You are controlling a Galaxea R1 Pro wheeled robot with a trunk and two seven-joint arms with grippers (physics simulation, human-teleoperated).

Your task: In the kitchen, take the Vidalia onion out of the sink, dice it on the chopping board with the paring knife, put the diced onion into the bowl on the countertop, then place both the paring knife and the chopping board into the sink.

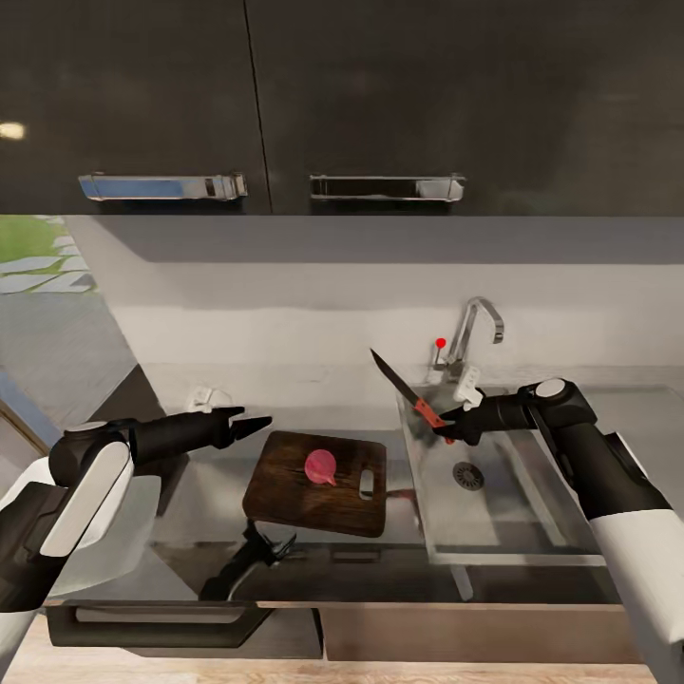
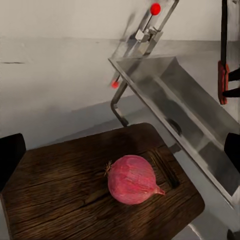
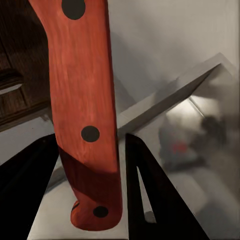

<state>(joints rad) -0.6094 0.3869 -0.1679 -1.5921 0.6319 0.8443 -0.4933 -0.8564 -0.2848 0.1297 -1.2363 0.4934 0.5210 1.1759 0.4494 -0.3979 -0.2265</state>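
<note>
The left gripper (image 1: 249, 425) hovers at about nine o'clock from the chopping board (image 1: 285, 489), its dark fingers spread apart with nothing between them, so it reads as open and empty. Below it, a dark reflection of the arm lies on the glossy grey countertop (image 1: 204, 484). The board rests flat on the countertop just beside the sink (image 1: 494, 518), its slot handle hole toward the basin, and the Vidalia onion (image 1: 321, 466) sits whole near the board's middle, with bare wood all round it; in the left wrist view the onion (image 2: 132, 179) shows its tip aimed toward the slot. At about one o'clock from the onion, the paring knife (image 1: 408, 389) hangs in the air over the sink's near-left rim, blade slanting up toward eleven o'clock. The right gripper (image 1: 446, 429) clamps its red handle (image 3: 85, 110), a finger on each side. Behind, the chrome tap (image 1: 470, 337) with its red dot stands at the basin's twelve o'clock edge, near the right arm's wrist. The basin holds only its drain.
</note>
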